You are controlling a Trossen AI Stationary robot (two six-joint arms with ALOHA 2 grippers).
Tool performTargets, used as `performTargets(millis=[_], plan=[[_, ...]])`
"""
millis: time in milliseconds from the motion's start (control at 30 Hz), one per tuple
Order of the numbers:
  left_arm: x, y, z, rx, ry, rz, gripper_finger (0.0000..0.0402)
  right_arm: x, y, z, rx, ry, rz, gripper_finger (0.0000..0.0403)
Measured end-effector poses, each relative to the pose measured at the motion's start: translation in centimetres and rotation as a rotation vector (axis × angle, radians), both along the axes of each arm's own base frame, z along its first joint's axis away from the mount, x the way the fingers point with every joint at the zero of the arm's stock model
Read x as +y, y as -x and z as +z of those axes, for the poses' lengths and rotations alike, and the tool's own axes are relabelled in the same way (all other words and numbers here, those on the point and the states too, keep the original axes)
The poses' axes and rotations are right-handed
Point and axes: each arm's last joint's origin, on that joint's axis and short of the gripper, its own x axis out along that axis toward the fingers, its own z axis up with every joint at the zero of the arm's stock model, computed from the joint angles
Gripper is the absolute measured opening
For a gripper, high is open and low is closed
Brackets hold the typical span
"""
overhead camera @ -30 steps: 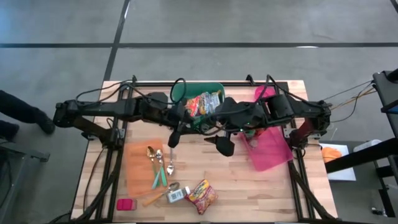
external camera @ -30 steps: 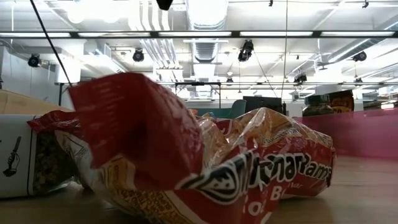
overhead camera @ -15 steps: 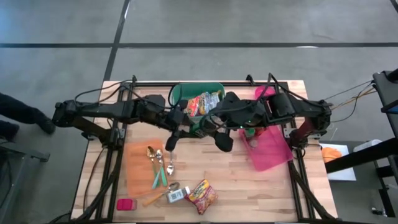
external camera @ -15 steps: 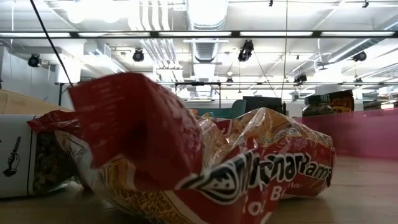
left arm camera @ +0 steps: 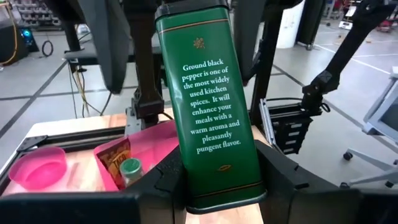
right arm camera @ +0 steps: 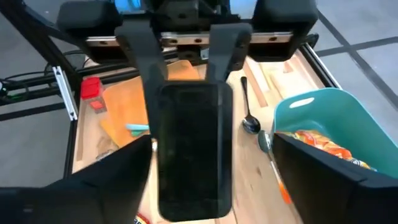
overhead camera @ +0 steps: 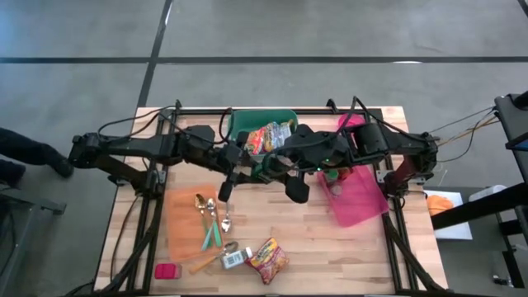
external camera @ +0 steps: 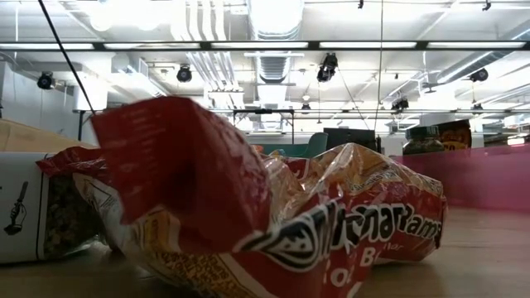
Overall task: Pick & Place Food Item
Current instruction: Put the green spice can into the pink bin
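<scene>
Left gripper (left arm camera: 217, 190): closed partway on the pepper tin (left arm camera: 208, 109), gripping its lower end. It hangs in the air above the middle of the table (overhead camera: 330, 247), just in front of the green bin (overhead camera: 241, 124).
Right gripper (right arm camera: 211, 193): its fingers stand wide apart with the tin's free end between them. It faces the left gripper from the opposite side, near it.
Table: wooden. An orange mat (overhead camera: 181, 227) with spoons lies on the left arm's side and a noodle packet (overhead camera: 268, 257) near the front edge.
Pink tray (overhead camera: 361, 202): lies on the right arm's side, below and beyond the right gripper. The left wrist view shows a small jar (left arm camera: 130, 169) and a red sachet (left arm camera: 114, 158) already in it.
Green bin: holds a snack bag (overhead camera: 268, 136), behind both grippers.
Pepper tin: clear of the table, with its printed side turned toward the left wrist camera.
Long axis: runs across the line of the left fingers. The free upper length sticks out past them.
Direction from the open gripper: the tin lies straight ahead of the right gripper, lined up with the gap between its fingers and already inside it.
Nearer arm: the left arm has the tin. The right arm is nearer the tray, so a handover looks likely. The right fingers would need to close on the free length, clear of the left fingers.
</scene>
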Motion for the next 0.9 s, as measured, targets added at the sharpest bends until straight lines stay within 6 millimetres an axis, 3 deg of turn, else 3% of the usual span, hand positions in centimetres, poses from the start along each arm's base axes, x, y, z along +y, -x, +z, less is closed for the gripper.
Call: performTargets(millis=[400,467,700,900], plan=[[0.1,0.0,0.0,0.014,0.074,0.021,0.013,0.1,0.0,0.1,-0.005,-0.01,0.019,0.0118],[0.1,0.0,0.1,0.015,0.087,0.025,0.0146,0.1,0.0,0.1,-0.005,-0.008,0.02,0.0118],[0.2,0.0,0.0,0.049,0.206,0.06,0.0276,0.1,0.2,0.2,0.001,-0.002,0.028,0.0118],[0.2,0.5,0.5,0.052,0.271,0.074,0.033,-0.2,1.1,0.0,0.052,-0.035,-0.01,0.0118]])
